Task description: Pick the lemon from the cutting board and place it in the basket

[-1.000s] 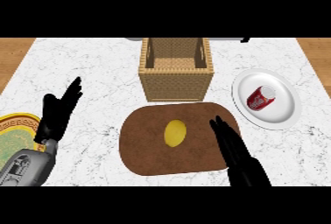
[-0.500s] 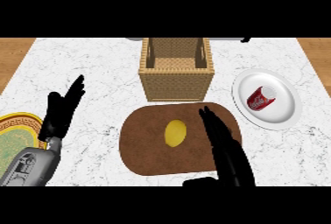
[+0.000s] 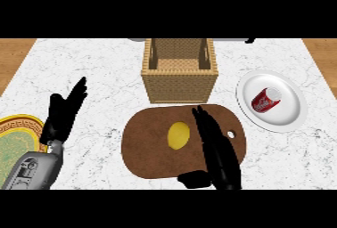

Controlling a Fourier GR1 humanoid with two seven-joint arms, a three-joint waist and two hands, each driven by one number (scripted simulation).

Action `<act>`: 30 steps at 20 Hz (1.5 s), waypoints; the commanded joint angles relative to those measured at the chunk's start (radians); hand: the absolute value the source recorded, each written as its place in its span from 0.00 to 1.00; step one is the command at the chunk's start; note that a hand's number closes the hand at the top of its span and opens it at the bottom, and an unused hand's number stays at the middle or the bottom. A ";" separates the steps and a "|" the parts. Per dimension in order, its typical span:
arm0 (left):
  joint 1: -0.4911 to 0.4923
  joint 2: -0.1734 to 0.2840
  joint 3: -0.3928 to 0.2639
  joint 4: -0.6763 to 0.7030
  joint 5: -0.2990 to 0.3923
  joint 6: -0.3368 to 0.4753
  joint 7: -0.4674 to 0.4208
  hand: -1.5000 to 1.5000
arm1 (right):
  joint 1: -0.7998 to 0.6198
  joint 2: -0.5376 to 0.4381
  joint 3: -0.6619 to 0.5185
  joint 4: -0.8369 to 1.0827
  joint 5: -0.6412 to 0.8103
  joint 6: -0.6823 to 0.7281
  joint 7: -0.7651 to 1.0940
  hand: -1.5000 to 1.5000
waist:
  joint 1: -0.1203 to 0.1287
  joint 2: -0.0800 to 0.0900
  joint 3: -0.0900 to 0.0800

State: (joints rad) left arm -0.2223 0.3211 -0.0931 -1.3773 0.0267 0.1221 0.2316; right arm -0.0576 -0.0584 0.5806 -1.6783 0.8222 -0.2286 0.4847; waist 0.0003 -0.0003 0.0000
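The yellow oval lemon (image 3: 178, 135) lies near the middle of the brown rounded wooden cutting board (image 3: 148, 151), just left of the black right hand (image 3: 216, 147). That hand stretches over the board's right half with fingers straight and together, thumb sticking out to the left near the board's lower edge; it holds nothing, and its fingers do not touch the lemon. The tall woven wicker basket (image 3: 179, 80) stands just beyond the board's far edge, its open mouth up. Bare white marble desk (image 3: 105, 75) lies left of the board. The black left hand (image 3: 63, 112) rests open there, fingers up, well apart from the lemon. A white round plate (image 3: 289, 113) carrying a red can (image 3: 265, 99) sits right of the board, and a green and gold plate (image 3: 16, 140) shows at the left edge
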 commanded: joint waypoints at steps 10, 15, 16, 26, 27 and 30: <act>-0.021 -0.051 0.092 0.052 -0.067 -0.073 -0.031 0.50 | -0.180 0.058 -0.056 0.202 -0.053 -0.027 0.012 0.00 | 0.001 0.001 0.000; -0.074 -0.068 0.117 0.146 -0.093 -0.085 -0.074 0.50 | -0.178 0.058 -0.031 0.256 -0.080 -0.055 -0.005 0.00 | -0.002 0.001 0.000; 0.028 -0.116 0.054 -0.037 -0.122 -0.037 0.008 0.50 | -0.070 0.058 -0.016 0.180 -0.041 -0.033 -0.032 0.00 | 0.000 -0.001 0.000; 0.050 -0.059 0.154 -0.023 -0.091 -0.149 -0.019 0.50 | -0.167 0.058 0.016 0.430 -0.135 -0.197 -0.115 0.00 | 0.004 0.001 0.000; -0.001 -0.069 0.146 -0.062 -0.105 -0.135 0.054 0.50 | -0.226 0.058 -0.057 0.439 -0.160 -0.128 -0.124 0.00 | 0.003 0.001 0.000; 0.016 -0.116 0.114 -0.078 -0.143 -0.099 0.053 0.50 | -0.220 0.058 -0.036 0.447 -0.135 -0.082 -0.134 1.00 | 0.002 0.000 0.000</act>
State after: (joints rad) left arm -0.2049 0.2223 0.0295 -1.4188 -0.0961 0.0160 0.2529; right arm -0.2498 -0.0020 0.5674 -1.2790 0.6901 -0.3549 0.3805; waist 0.0021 -0.0007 -0.0002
